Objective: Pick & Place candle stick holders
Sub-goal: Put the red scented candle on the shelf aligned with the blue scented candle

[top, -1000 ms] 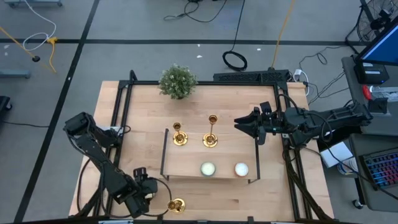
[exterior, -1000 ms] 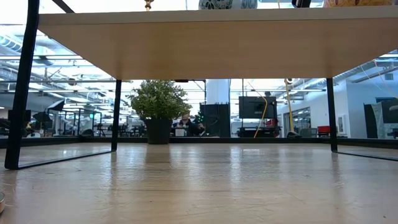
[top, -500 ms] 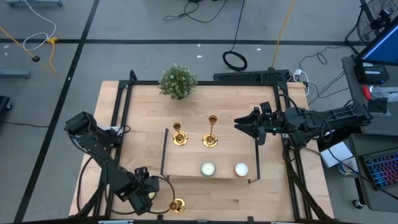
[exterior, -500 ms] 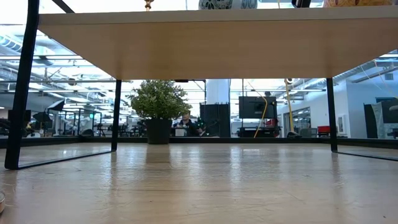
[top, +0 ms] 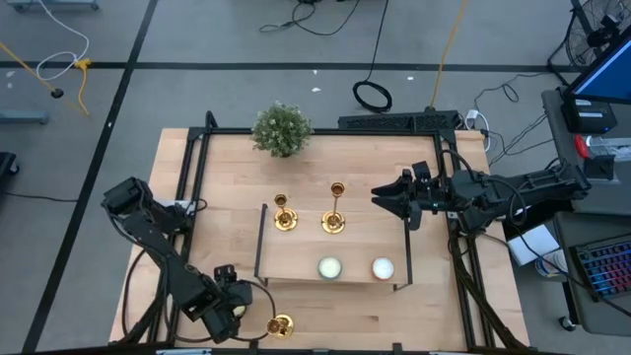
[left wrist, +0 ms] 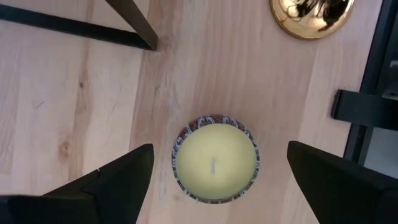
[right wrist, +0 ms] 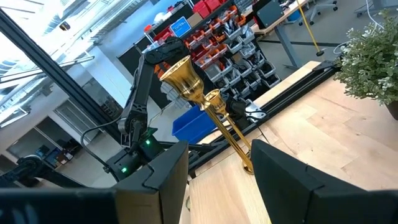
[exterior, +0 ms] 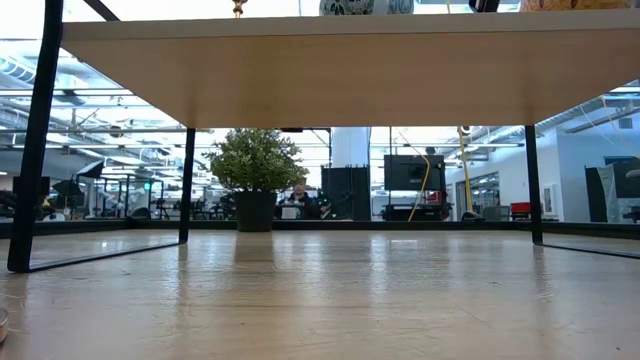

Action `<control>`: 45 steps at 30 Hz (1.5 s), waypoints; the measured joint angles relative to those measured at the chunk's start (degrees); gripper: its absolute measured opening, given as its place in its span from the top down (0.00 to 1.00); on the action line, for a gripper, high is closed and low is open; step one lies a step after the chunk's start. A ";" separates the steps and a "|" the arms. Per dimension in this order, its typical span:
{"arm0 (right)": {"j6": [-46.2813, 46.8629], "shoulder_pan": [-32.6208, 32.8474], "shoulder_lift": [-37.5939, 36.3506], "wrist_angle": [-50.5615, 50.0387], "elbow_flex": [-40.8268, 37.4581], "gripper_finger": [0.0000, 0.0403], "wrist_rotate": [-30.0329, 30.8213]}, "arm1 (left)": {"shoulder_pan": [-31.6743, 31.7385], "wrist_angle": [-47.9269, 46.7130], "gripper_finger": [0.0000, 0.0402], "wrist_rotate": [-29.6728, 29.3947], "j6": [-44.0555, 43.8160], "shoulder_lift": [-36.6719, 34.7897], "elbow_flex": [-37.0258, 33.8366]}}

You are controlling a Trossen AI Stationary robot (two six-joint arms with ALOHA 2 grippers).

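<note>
Pale wood table [top: 434, 306] under an open workshop hall.

Left gripper [top: 240, 314] low at the near edge, pointing straight down. Fingers [left wrist: 118, 180] spread wide, nothing between them but the board below. Directly underneath, a pale yellow candle [left wrist: 215, 167] in a patterned tin, untouched, flanked by both fingers. Just beyond it, the gold base of one candle stick holder [top: 280, 324], upright on the bare table, near the gripper but apart from it. Close by on the other side, a black leg [left wrist: 134, 18] of the low shelf [top: 296, 258].

Right gripper [top: 386, 197] hovering at the shelf's right end, fingers [right wrist: 158, 180] parted with nothing held.

On the shelf, the other two candle stick holders [top: 283, 217] [top: 334, 215], side by side and upright, well apart from either gripper. Shiny gold, with a round flared base, a thin stem and a small flared cup on top; one slightly taller. In front of them on the same shelf, two round pale candles [top: 329, 267] [top: 382, 267]. Farther back on the table, a bushy green plant [top: 282, 129] in a dark pot, clear of everything.

From table height, only the shelf's underside and black legs, the plant behind.
</note>
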 joint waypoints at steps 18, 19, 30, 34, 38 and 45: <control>-0.23 0.00 0.01 -0.02 0.00 0.58 0.07 | -1.17 4.70 0.09 -0.17 -4.94 0.03 -3.80; -0.24 0.00 0.01 -0.02 0.00 0.58 0.07 | -1.09 4.70 0.09 -0.24 -4.90 0.03 -3.80; -0.44 -0.02 0.02 -0.02 0.00 0.58 1.29 | -1.27 7.38 0.09 1.90 -4.03 3.41 -3.82; -0.44 -0.02 0.02 -0.02 0.00 0.58 1.29 | -1.29 8.22 0.09 3.36 -3.03 5.05 -3.82; -0.37 -0.02 0.02 -0.01 0.00 0.58 1.29 | -1.31 8.59 0.09 3.20 -3.04 5.03 -3.82; -0.26 -0.09 0.02 -0.02 0.00 0.58 1.57 | -1.53 8.98 0.09 2.43 -2.72 5.03 -3.82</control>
